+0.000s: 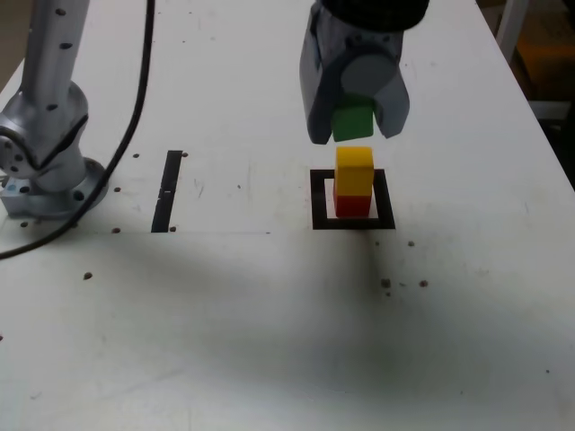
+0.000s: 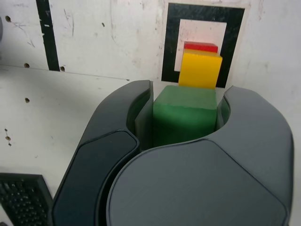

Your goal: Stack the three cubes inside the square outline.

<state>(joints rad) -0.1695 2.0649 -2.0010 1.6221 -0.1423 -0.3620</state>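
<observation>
Gripper [image 1: 356,121] jaws are closed on the green cube [image 1: 352,121], one jaw on each of two opposite side faces, so the cube's underside stays free to seat on the stack. The cube hangs in the air above the yellow cube [image 1: 354,171], not touching it; a clear gap shows between them in the exterior view. The yellow cube sits squarely on the red cube [image 1: 352,206], and the red cube rests on the white centre of the square outline [image 1: 319,199], which keeps the stack's base inside the frame. In the wrist view the green cube [image 2: 185,113] lies nearly in line with the yellow cube [image 2: 199,69] beyond it, with a strip of the red cube [image 2: 201,46] showing behind; alignment looks close, though a small offset cannot be ruled out. Judged stage: two cubes are stacked and the third is carried over them for placement. The black strip [image 1: 167,189] lies well apart toward the exterior view's left and plays no part.
</observation>
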